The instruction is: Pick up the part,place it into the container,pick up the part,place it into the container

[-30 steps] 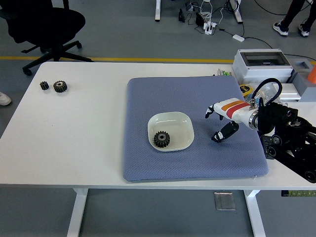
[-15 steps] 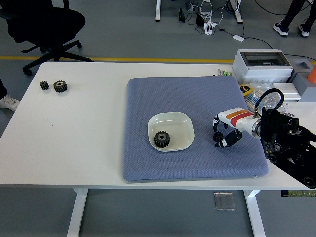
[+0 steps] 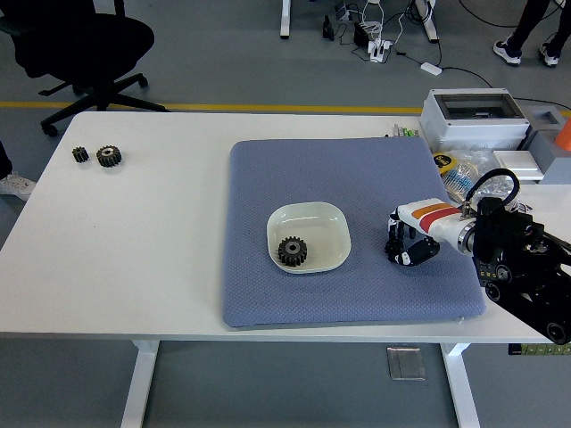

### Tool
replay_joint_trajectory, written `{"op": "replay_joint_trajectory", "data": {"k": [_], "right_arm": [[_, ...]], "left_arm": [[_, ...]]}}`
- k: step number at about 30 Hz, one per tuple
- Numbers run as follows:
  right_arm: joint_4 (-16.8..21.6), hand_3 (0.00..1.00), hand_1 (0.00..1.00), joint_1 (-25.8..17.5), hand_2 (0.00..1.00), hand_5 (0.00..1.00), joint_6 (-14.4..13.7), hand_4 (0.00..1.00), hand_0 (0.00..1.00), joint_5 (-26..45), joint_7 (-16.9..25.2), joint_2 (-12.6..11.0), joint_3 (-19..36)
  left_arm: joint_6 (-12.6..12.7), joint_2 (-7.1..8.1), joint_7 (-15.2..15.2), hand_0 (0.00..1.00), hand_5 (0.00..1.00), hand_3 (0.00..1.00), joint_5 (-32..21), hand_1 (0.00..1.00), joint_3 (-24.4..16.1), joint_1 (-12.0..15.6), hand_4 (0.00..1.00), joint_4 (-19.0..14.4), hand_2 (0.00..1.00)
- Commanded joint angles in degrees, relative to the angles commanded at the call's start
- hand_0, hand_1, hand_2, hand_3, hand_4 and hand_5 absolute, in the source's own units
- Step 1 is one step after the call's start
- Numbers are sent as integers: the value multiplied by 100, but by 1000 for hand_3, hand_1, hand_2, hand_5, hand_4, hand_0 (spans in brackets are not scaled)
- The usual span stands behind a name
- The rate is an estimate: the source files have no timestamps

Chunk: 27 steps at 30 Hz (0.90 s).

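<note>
While one gear [image 3: 292, 251] lies flat in the bowl [image 3: 332, 221], the right hand [image 3: 403, 245] pinches a small dark part [image 3: 393, 245].

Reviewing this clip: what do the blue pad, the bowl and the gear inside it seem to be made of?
Blue pad: looks like woven fabric or foam, matte with a fine dimpled texture. Bowl: pale, smooth and slightly glossy, likely plastic or ceramic. Gear: dark, toothed, dull finish, probably metal, though black plastic is possible.

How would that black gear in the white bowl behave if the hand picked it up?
The black gear looks solid and rigid, probably heavy for its size. Its teeth should give fingers grip. It lies flat in the white bowl, so it likely won't roll unless tipped on edge.
</note>
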Motion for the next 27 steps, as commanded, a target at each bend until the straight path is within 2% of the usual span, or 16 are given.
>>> {"op": "replay_joint_trajectory", "data": {"k": [4, 5, 16, 22, 27], "right_arm": [[-13, 488, 406, -4, 471, 238, -29, 660, 291, 28, 10, -12, -3], [-17, 477, 366, -4, 431, 203, -32, 644, 227, 35, 12, -14, -2], [102, 473, 342, -11, 412, 184, -53, 663, 207, 105, 54, -94, 103], [446, 472, 332, -45, 408, 177, -85, 665, 193, 9, 25, -161, 395], [732, 472, 327, -43, 407, 193, -181, 662, 186, -29, -24, -48, 695]], "left_arm": [[-2, 0, -4, 731, 579, 565, -10, 707, 0, -9, 647, 0, 751], [-1, -1, -4, 731, 579, 565, -8, 707, -2, -11, 647, 0, 751], [-8, -1, -1, 731, 580, 565, 5, 708, -21, -33, 648, 0, 752], [-6, 4, -8, 731, 579, 565, 5, 707, -34, -35, 648, 0, 751], [0, 2, -10, 731, 579, 565, 18, 707, -54, -26, 648, 0, 749]]}}
